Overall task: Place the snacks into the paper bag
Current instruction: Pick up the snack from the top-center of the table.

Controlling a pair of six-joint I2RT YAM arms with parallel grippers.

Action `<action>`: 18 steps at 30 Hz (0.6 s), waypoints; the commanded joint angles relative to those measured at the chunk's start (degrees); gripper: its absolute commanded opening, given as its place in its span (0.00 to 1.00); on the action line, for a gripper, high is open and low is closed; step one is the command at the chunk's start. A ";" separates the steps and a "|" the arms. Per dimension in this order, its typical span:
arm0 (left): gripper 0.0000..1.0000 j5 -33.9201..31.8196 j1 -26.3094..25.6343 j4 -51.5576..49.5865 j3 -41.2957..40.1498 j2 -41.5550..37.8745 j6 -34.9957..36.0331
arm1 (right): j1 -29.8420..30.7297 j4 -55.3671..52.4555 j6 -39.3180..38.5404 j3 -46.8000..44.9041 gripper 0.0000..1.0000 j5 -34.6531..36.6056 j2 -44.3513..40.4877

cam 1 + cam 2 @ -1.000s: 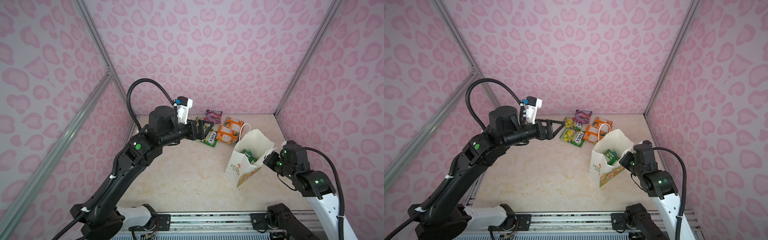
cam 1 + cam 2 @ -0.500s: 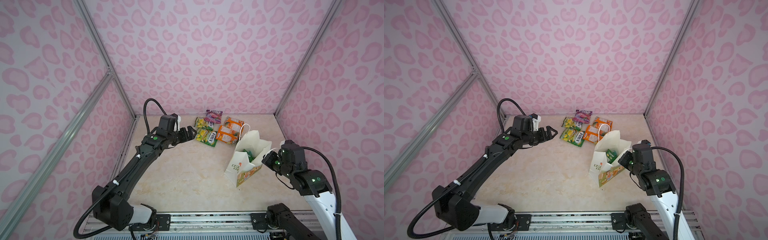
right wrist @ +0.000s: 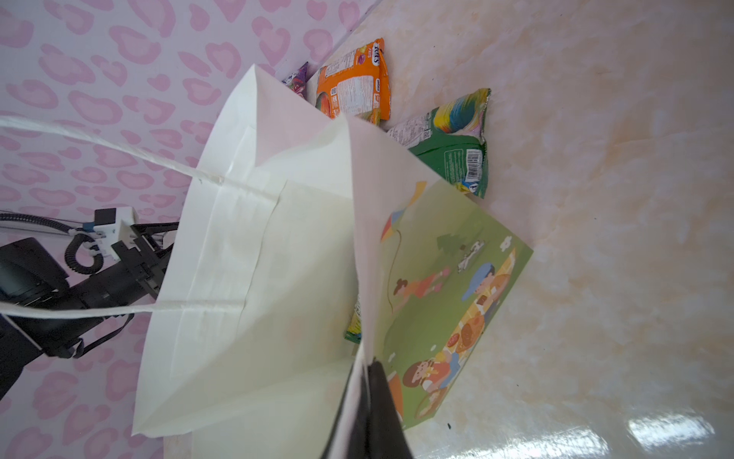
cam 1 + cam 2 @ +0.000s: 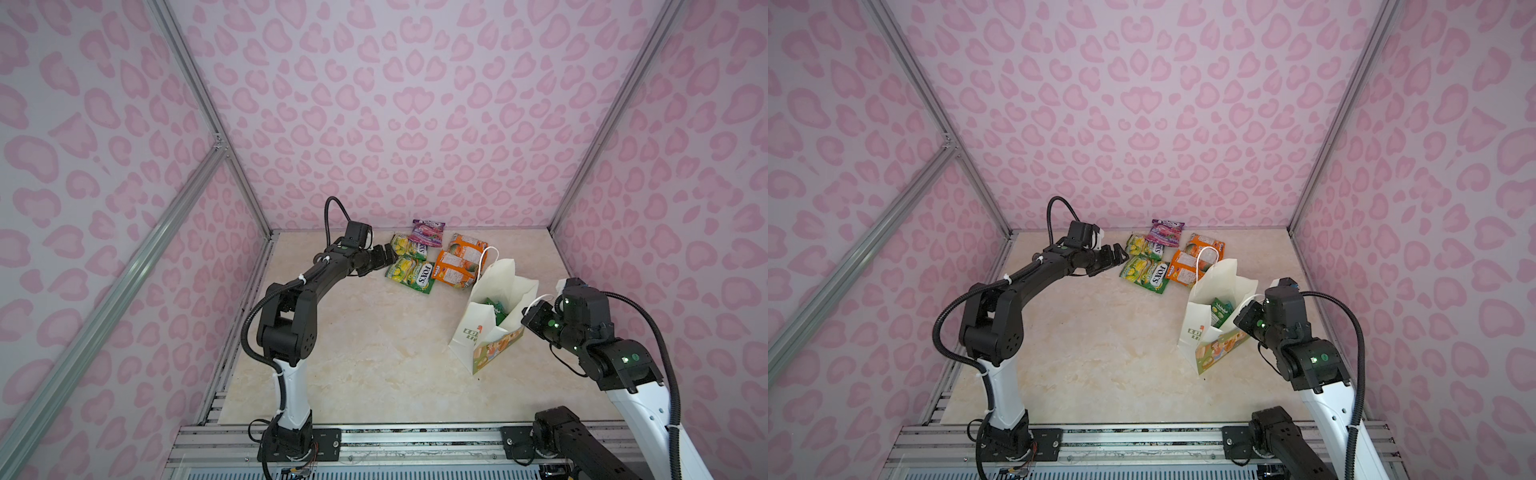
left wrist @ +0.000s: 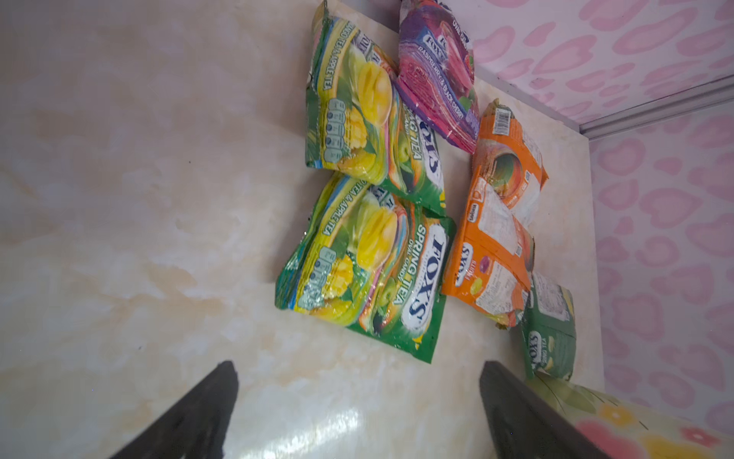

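Left gripper is spread wide and empty, low over the pale marble-look desk. Right gripper is clenched on the rim of the tall white paper bag with the green cartoon band, holding its mouth open. The bag stands tilted on the right side of the desk, in front of the snack pile.

Key relation: the nearer yellow-green crinkly "FOX'S" packet lies flat straight ahead of the left gripper, just past the fingertips and not touching them. It sits skewed, one corner toward the gripper. It looks near square, so I can't call a long axis. My left arm is clearly the nearer one.

Count, snacks on the desk:
- 2 yellow-green packets; the second is behind the first and overlaps it.
- 1 purple packet, by the back wall.
- 2 orange packets, between the pile and the bag.
- 1 dark green packet, just beside the bag.

One green packet is inside the bag. I judge six remain.
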 commanded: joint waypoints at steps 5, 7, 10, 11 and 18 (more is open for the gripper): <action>0.98 6.78 1.55 4.77 8.81 10.98 -0.73 | 0.09 1.42 -0.12 -0.75 0.00 -1.86 0.16; 0.98 7.52 1.58 5.07 10.84 13.33 -0.60 | 0.01 1.49 0.01 -0.85 0.00 -1.82 0.02; 0.98 9.13 1.69 5.16 15.31 17.92 -0.19 | 0.11 1.52 0.31 -1.25 0.00 -2.37 -0.11; 0.98 9.93 1.79 4.78 17.40 19.88 -0.56 | 0.03 1.59 0.45 -1.33 0.00 -2.65 -0.11; 1.00 11.61 2.28 8.93 25.62 28.23 -7.40 | 0.14 0.68 0.87 -1.18 0.00 -2.66 -0.99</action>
